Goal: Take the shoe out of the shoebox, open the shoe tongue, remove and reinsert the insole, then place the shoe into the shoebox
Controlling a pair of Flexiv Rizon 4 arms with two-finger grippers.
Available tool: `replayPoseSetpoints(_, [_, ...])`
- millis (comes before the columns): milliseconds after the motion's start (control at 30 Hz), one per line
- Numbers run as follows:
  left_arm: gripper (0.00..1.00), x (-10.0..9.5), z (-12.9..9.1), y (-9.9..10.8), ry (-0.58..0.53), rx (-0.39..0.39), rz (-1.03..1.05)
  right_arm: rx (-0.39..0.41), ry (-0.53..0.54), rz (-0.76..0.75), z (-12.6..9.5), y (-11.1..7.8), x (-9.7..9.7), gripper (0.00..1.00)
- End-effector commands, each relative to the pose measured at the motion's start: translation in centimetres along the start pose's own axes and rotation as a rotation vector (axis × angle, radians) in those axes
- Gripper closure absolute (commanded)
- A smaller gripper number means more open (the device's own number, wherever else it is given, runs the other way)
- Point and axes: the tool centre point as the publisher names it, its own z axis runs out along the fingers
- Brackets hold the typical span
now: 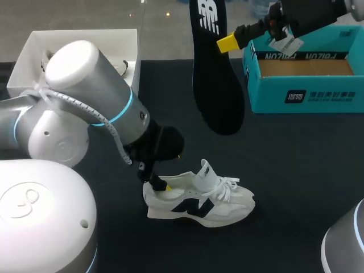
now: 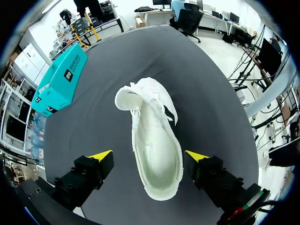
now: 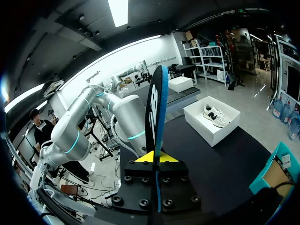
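Observation:
A white sneaker (image 1: 199,200) with a dark side logo lies on the black table, toe to the right, tongue pulled up. My left gripper (image 1: 162,181) hangs open just above its heel; in the left wrist view the heel of the shoe (image 2: 157,154) sits between the spread yellow-tipped fingers (image 2: 100,156), which do not touch it. High above the table, my right gripper (image 1: 228,43) is shut on the black insole (image 1: 215,74), which hangs down from it. In the right wrist view the insole (image 3: 156,112) stands edge-on between the closed fingertips of the right gripper (image 3: 153,157). The teal shoebox (image 1: 304,71) stands open at the back right.
A white box (image 1: 34,48) holding another shoe stands at the back left, also in the right wrist view (image 3: 213,122). My left arm's big grey joints (image 1: 85,108) cover the table's left side. Bare black tabletop lies between the sneaker and the teal box.

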Motion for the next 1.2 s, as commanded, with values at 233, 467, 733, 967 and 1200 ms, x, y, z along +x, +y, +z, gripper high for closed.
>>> replayPoseSetpoints(233, [0.0, -4.1, 6.8, 0.2, 0.051, -0.09, -0.025, 0.004, -0.002, 0.002, 0.2, 0.2, -0.1, 1.0])
replayPoseSetpoints(467, [0.08, -4.1, 9.6, 1.3, 0.096, -0.128, -0.028, 0.004, -0.002, 0.002, 0.2, 0.2, -0.1, 1.0])
replayPoseSetpoints(733, [1.0, -3.2, 10.4, 2.5, 0.15, -0.129, -0.014, 0.004, -0.002, 0.002, 0.2, 0.2, -0.1, 1.0])
replayPoseSetpoints(967, [1.0, -1.3, 9.9, 3.2, 0.185, -0.127, 0.022, 0.004, -0.002, 0.002, 0.2, 0.2, -0.1, 1.0])
replayPoseSetpoints(1200, [1.0, -0.3, 8.8, 3.4, 0.198, -0.104, 0.072, 0.004, -0.002, 0.002, 0.2, 0.2, -0.1, 1.0])
